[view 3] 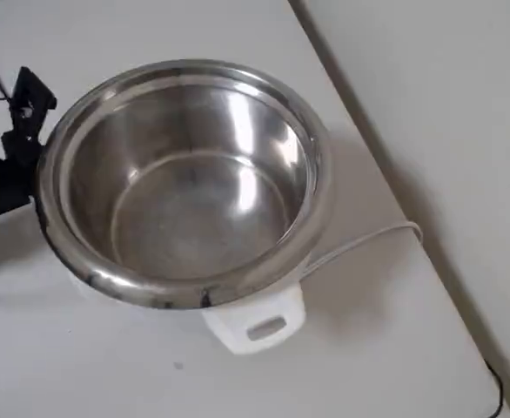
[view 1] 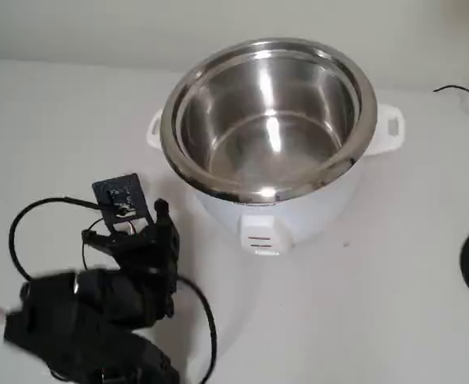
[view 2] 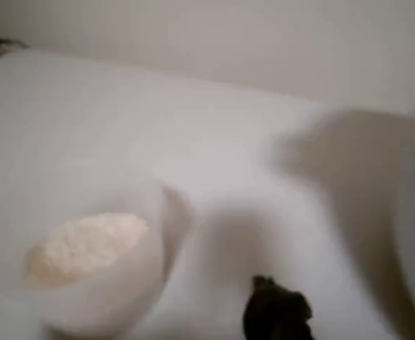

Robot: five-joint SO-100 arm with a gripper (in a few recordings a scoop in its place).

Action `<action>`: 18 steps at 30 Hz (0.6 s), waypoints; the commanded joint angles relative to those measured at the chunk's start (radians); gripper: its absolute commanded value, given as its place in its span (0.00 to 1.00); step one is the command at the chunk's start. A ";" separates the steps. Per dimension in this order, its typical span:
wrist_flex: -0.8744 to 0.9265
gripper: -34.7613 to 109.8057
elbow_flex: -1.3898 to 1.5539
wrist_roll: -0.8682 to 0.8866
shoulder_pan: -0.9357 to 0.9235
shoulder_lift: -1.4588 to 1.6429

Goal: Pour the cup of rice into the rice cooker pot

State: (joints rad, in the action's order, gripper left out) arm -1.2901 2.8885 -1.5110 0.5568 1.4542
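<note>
The large round stainless steel rice cooker pot (view 1: 268, 120) is polished metal, glossy and smooth, with bright streaks of reflected light on its inner wall and wide rim. It sits in a smooth white plastic cooker body (view 1: 298, 216) with a faint sheen. The small whitish translucent plastic cup (view 2: 112, 283) looks thin and matt, holding grainy white rice (view 2: 87, 244). The white desk (view 1: 378, 304) is plain, smooth and matt. The black robot arm (view 1: 98, 312) looks like dull plastic.

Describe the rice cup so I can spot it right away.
Start from the white table in the wrist view. At lower left stands a small translucent whitish plastic cup, left of the black tool's tip. It alone holds a loose mound of white rice grains.
</note>
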 commanded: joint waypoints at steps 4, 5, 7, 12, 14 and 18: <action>-0.314 0.65 -0.222 -0.025 0.060 -0.390; -0.321 0.65 -0.239 -0.026 0.067 -0.411; -0.325 0.65 -0.276 -0.031 0.080 -0.443; -0.342 0.65 -0.371 -0.037 0.100 -0.512; -0.344 0.65 -0.397 -0.037 0.104 -0.531; -0.344 0.66 -0.462 -0.048 0.112 -0.577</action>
State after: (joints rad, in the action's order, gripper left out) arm -1.5969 2.4927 -1.5432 0.6412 0.8836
